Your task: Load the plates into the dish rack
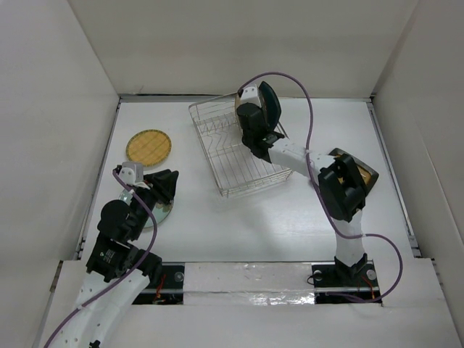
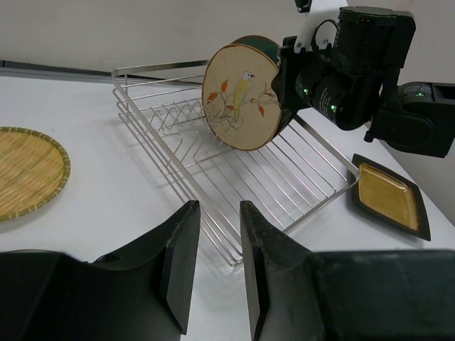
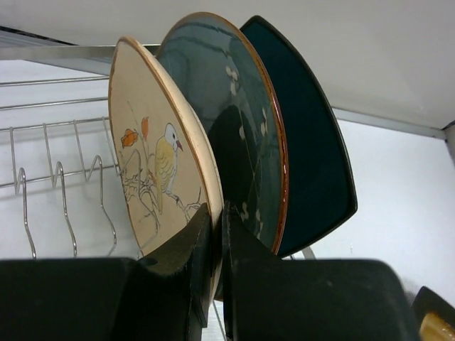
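Note:
The silver wire dish rack (image 1: 230,168) lies mid-table. In it stand the teal square plate (image 3: 313,142), the dark teal round plate (image 3: 238,106) and the cream floral plate (image 3: 146,156), all upright on edge. My right gripper (image 3: 217,217) is shut on the cream floral plate's rim at the rack's far end (image 1: 250,119). The yellow checked plate (image 1: 148,147) lies flat at the left. The amber black-rimmed plate (image 2: 389,193) lies right of the rack, partly under the right arm. My left gripper (image 2: 219,213) is open and empty above the pale green plate (image 1: 158,216).
White walls enclose the table on the left, back and right. The right arm's purple cable loops over the rack's right side. Several upright prongs (image 3: 43,163) left of the cream plate hold nothing.

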